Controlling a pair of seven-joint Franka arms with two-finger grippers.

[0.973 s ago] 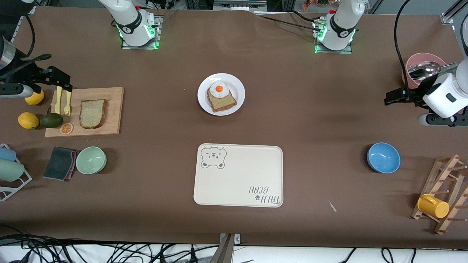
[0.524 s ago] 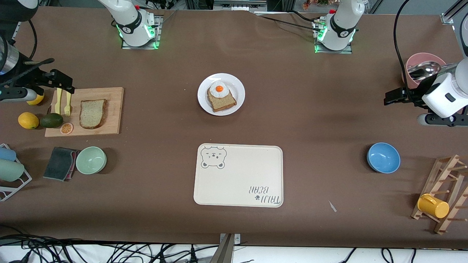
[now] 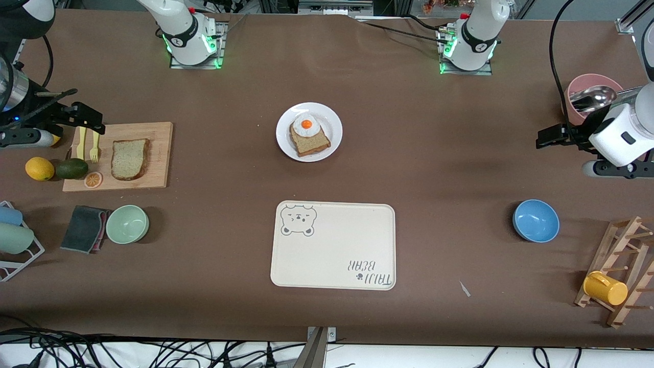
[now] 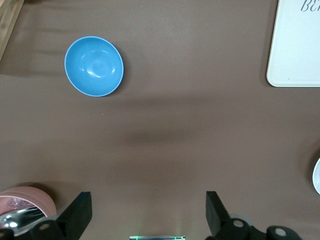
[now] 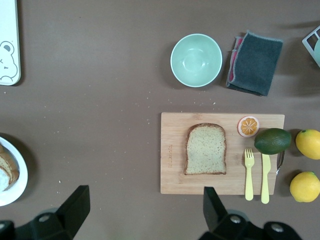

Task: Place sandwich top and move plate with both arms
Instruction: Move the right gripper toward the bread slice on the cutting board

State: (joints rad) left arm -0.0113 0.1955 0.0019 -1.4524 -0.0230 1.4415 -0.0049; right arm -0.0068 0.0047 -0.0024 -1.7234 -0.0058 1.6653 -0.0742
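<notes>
Over the right arm's end of the tabletop (image 3: 439,168) hangs my right gripper (image 3: 84,118), fingers (image 5: 75,202) spread wide and holding nothing, set above the edge of the cutting board (image 3: 156,153) so I can drop onto the sandwich top (image 3: 129,159). That slice lies flat on the board beside the yellow fork (image 3: 94,147), apart from it, which leaves room for a pinch across the crust, I judge. The plate (image 3: 286,143) sits mid-table with the egg slice (image 3: 309,137) on it, farther from the camera than the bear tray (image 3: 334,245). My left gripper (image 3: 549,137) waits over bare tabletop near the pink cup (image 3: 592,84), fingers (image 4: 77,212) wide too, ready for its half of the plate carry.
</notes>
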